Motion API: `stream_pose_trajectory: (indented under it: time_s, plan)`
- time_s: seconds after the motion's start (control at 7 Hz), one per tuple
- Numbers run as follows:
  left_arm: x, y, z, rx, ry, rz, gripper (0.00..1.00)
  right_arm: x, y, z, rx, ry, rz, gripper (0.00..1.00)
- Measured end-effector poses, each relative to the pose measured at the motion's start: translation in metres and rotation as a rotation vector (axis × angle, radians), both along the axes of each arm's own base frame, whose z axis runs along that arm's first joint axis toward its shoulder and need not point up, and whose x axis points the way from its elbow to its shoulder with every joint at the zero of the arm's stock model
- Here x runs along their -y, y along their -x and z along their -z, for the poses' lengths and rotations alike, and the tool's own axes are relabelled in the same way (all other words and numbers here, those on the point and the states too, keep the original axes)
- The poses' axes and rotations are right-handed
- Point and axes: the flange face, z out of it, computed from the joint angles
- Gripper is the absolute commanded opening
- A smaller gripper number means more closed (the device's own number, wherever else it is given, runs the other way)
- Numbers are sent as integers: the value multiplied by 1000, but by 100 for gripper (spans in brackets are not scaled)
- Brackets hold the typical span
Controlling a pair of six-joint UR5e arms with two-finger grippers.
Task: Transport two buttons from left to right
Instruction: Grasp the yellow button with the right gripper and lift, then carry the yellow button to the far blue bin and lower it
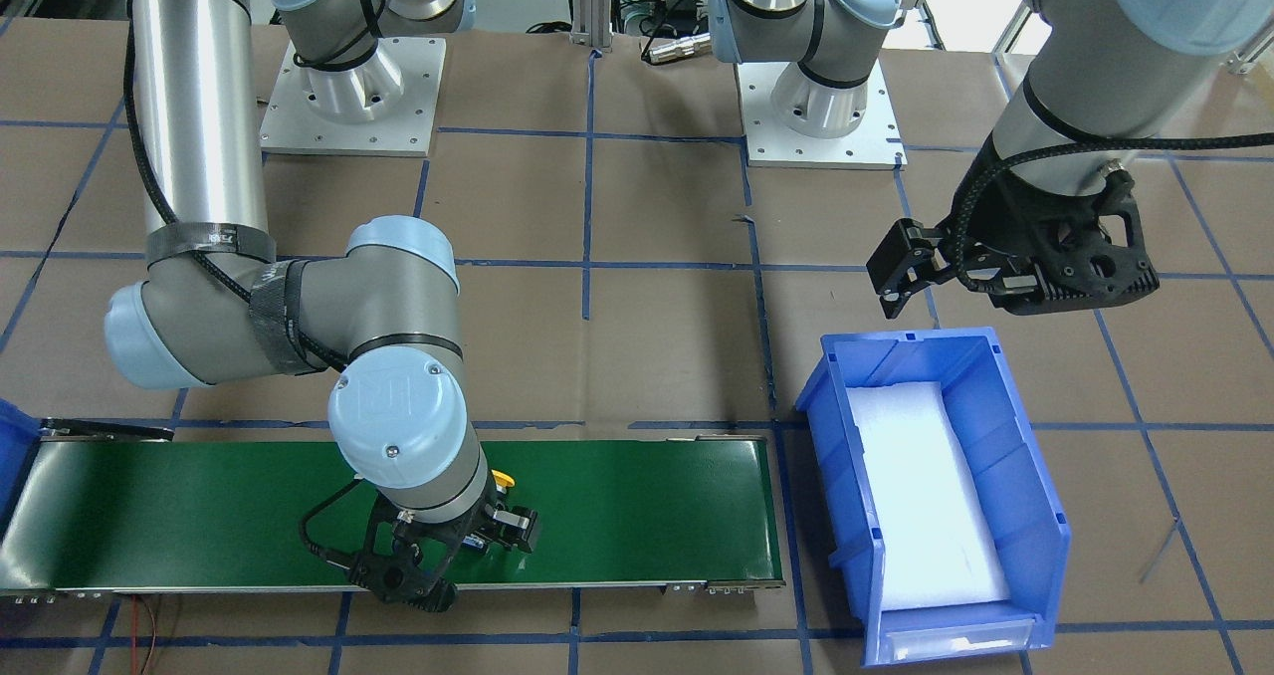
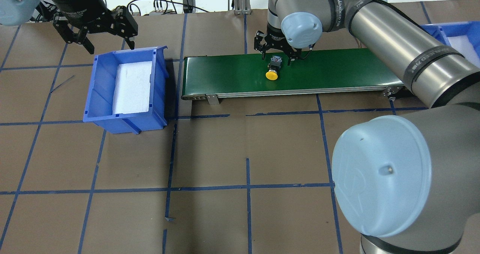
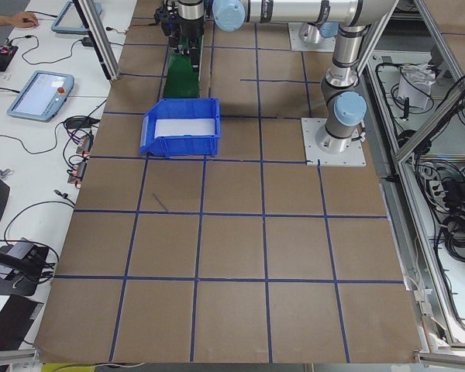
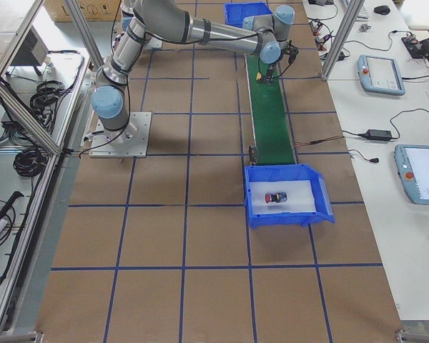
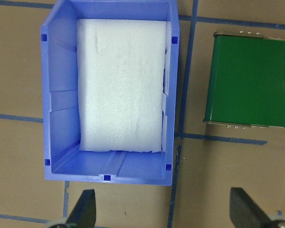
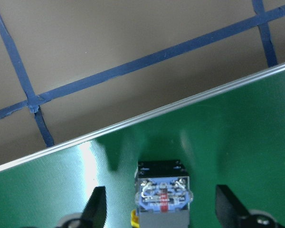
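Right jaws hanging apart, straddling yellow push-button (image 2: 273,67) lying on green conveyor belt (image 2: 337,68); left jaws hovering apart, at 11 o'clock of blue bin (image 2: 98,89)

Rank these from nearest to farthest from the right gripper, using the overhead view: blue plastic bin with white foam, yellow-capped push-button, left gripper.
1. Yellow-capped push-button, on the green conveyor belt, between the open fingers of the right gripper.
2. Blue plastic bin, off the belt's left end.
3. Left gripper, beyond the bin's far edge.
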Motion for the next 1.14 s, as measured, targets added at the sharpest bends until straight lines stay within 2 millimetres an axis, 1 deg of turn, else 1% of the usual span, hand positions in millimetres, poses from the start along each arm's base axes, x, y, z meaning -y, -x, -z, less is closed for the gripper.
stream_pose_trajectory:
  time_s: [0.14,0.29,0.43,0.57,0.71,0.86,1.0,1.14]
  plan:
    - [0,0,0,0,0,0,100,0,2,1,-2,-2,-21,48]
    - [0,0,0,0,0,0,100,0,4,1,-6,-3,-60,15]
    - [0,0,0,0,0,0,100,0,7,1,-7,-4,-87,7]
    - [0,0,0,-1,-1,0,100,1,11,-1,-9,-5,-99,7]
    - [0,0,1,-1,-1,0,100,4,21,-6,-31,5,-124,7]
    - [0,0,0,-1,-1,0,100,11,45,-20,-73,26,-172,7]
    - [1,0,0,-1,0,0,100,21,84,-34,-96,41,-216,8]
    - [1,0,1,-1,-1,0,100,30,136,-46,-107,49,-275,8]
